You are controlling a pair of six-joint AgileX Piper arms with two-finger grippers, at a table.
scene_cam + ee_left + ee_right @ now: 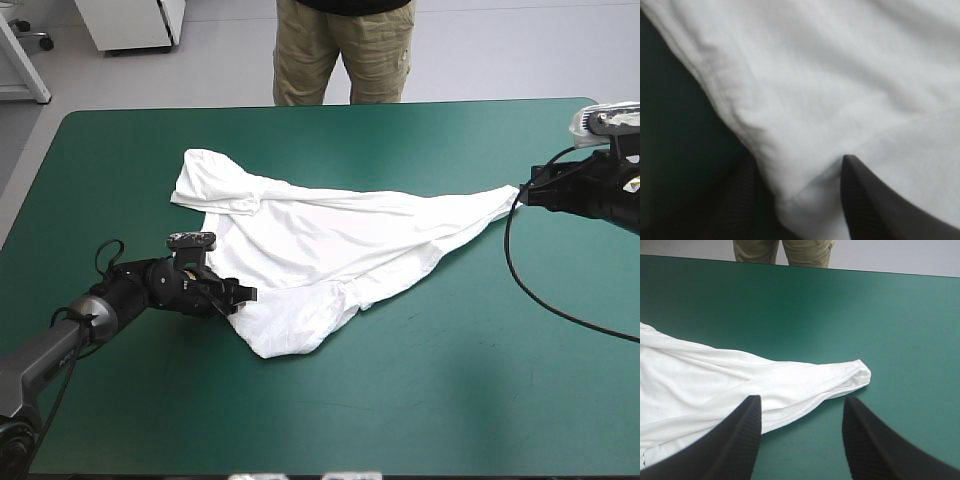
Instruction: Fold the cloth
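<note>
The white T-shirt (pixel 320 250) lies spread and wrinkled across the middle of the table, with one end drawn out to a point toward the right. My left gripper (pixel 243 295) sits low at the shirt's near-left edge. In the left wrist view that gripper (pixel 797 167) is open, and the shirt's hem (pixel 790 150) lies between its black fingers (pixel 865 200). My right gripper (pixel 522 193) hovers high above the table. It (pixel 801 407) is open, and the shirt's tip (pixel 855 375) lies on the cover well beyond its fingers (pixel 740 435).
The teal-green cover (pixel 430 400) shows on every side of the shirt, widest toward the front edge and the right. The table's far edge (pixel 330 106) runs behind the shirt.
</note>
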